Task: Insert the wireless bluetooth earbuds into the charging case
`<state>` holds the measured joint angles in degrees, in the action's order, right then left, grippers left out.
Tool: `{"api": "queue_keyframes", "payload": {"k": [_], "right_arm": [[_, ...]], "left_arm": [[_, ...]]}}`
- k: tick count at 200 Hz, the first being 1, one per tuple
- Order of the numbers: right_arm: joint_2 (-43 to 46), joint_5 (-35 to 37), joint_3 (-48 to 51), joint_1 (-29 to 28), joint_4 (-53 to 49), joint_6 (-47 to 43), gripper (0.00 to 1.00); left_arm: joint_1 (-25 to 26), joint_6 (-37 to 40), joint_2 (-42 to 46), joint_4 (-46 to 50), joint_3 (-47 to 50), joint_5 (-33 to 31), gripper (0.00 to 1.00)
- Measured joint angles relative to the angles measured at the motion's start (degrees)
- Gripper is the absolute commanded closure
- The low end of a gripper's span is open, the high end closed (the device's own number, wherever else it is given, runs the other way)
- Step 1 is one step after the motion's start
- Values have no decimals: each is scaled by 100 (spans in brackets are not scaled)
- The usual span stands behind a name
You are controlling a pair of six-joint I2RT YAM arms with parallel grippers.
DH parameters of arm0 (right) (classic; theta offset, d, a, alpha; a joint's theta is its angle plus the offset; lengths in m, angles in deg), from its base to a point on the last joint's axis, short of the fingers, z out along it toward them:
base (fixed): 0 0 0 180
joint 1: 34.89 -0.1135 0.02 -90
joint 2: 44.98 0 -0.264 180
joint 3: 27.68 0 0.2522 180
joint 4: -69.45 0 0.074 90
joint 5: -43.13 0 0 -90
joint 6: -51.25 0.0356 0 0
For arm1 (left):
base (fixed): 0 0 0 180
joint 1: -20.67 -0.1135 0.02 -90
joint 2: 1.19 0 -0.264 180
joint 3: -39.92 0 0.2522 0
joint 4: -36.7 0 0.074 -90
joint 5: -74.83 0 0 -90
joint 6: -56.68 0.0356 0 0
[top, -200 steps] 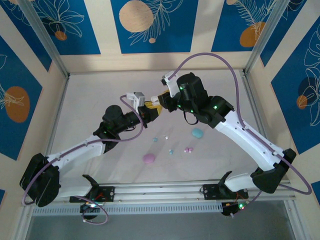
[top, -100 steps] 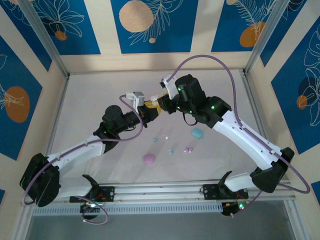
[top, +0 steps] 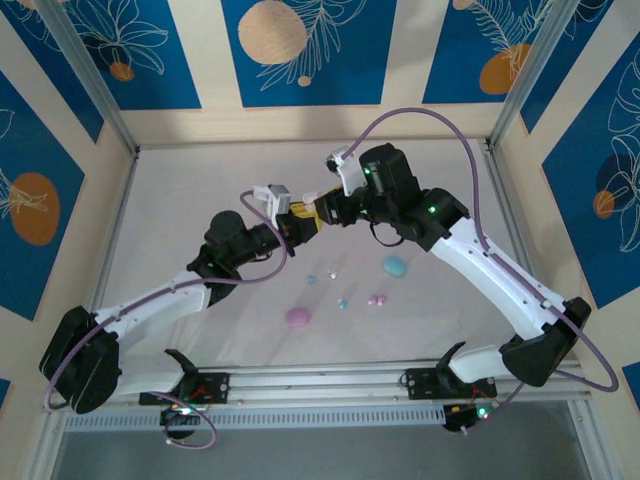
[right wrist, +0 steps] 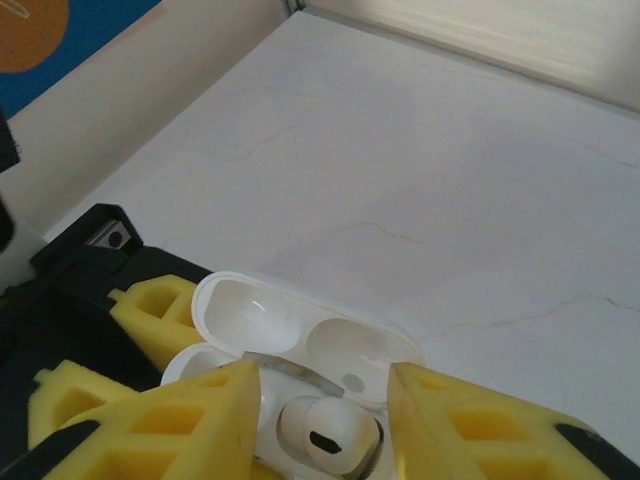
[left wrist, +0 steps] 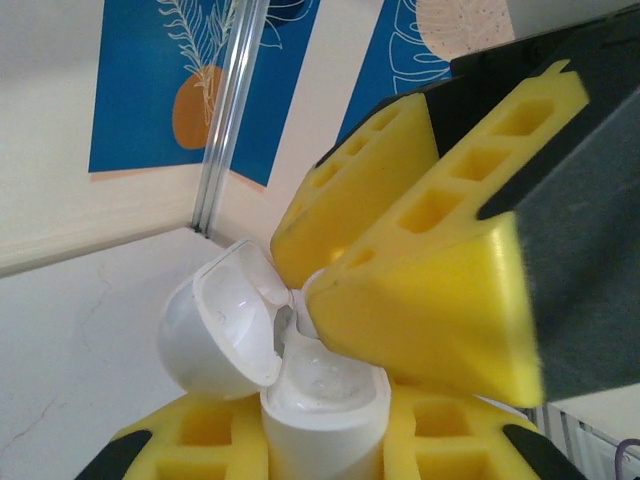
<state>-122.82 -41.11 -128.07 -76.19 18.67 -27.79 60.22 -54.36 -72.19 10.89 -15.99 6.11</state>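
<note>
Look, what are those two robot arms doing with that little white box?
The left gripper is holding a white charging case with its lid flipped open. The right gripper is right over it with its jaws apart, and one white earbud sits in the case. A teal case, a pink case and a few tiny earbuds lie on the table.

Two arms meet claw to claw at centre frame

The left arm (top: 160, 295) rises from the lower left toward the middle, and the left claw (top: 300, 224) is clamped tight on the white charging case (left wrist: 325, 400). The right arm (top: 490, 270) bends in from the lower right, wrist turned leftward. The right claw (top: 322, 208) sits just beside the left one, its yellow fingers (right wrist: 200, 420) parted.
</note>
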Motion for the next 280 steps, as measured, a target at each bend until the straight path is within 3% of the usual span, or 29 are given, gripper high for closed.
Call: {"api": "queue_keyframes", "payload": {"k": [36, 84, 107, 141, 192, 213, 242, 259, 280], "right_arm": [[39, -446, -68, 111, -105, 184, 48], [205, -914, -68, 398, -170, 546, 46], [273, -1106, -68, 518, -157, 721, 48], [310, -1241, -70, 623, -155, 894, 60], [520, -1132, -33, 820, -129, 1106, 59], [1010, -951, 286, 1255, 9, 1408, 59], [1506, -988, 859, 2356, -7, 2024, 59], [1397, -1145, 1137, 2778, -74, 2168, 59], [863, -1447, 1370, 2846, -323, 2192, 59]], "left_arm": [[0, 153, 0, -61, 0, 52, 90], [2, 221, 17, -177, 0, 151, 89], [2, 280, 42, -177, 0, 168, 89], [2, 358, 83, -181, 0, 256, 89], [0, 378, 173, -151, 0, 264, 89], [2, 472, 398, -83, 0, 212, 90], [2, 564, 796, 127, 9, 83, 90], [2, 623, 1003, 214, 59, 2, 90], [2, 667, 1182, 374, 122, -101, 90]]}}
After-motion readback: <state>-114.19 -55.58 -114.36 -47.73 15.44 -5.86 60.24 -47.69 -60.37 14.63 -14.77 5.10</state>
